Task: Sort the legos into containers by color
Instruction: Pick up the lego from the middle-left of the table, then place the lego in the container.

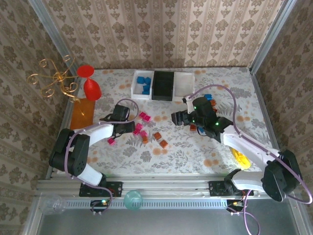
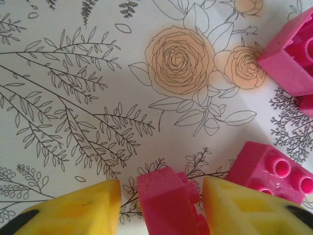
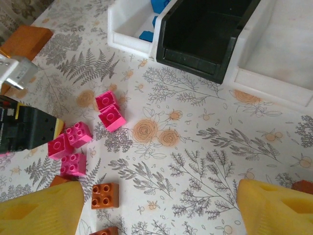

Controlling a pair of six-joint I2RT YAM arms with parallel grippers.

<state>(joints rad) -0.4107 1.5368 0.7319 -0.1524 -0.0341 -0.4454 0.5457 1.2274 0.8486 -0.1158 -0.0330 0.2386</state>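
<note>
The left gripper point(image 2: 161, 183) is nearly closed around a pink brick point(image 2: 166, 205), well nearer than the black bin point(image 1: 164, 85) and to its left. I cannot tell whether the hold is firm yet. The brick looks light, rigid and slick, so squeeze its flat sides. The right gripper point(image 3: 156, 210) gapes wide and holds nothing.

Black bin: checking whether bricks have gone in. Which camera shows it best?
Right wrist: the black bin is close and large, no bricks in its dark inside, though its far end is cut off. Top external shows it whole but small, between two white bins.
</note>
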